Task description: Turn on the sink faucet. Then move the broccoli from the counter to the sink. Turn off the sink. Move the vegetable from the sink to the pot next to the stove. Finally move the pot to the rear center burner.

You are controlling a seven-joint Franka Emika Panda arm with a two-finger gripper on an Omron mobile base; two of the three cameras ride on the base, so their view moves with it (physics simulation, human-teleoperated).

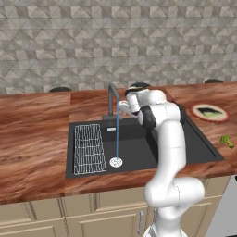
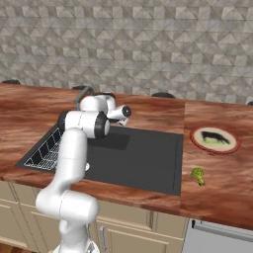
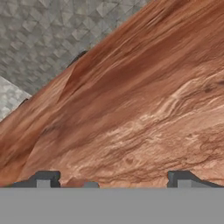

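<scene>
The dark faucet [image 1: 111,99] stands behind the black sink [image 1: 139,139], and a thin stream of water [image 1: 117,134] falls from its spout to the drain [image 1: 115,161]. My gripper [image 1: 123,107] hovers right beside the spout, above the sink's back edge. In the hand view its fingertips [image 3: 46,179] sit far apart, so the gripper [image 3: 113,179] is open with nothing between them, facing wooden counter and tiled wall. The small green broccoli [image 1: 227,140] lies on the counter right of the sink [image 2: 138,158], also seen as the broccoli [image 2: 198,175] near the front edge.
A wire rack [image 1: 89,148] lies in the sink's left half. A round red-rimmed plate [image 1: 209,112] with a dark animal pictured on it sits on the counter behind the broccoli. The tiled wall rises close behind the faucet. My own arm leans over the sink's middle.
</scene>
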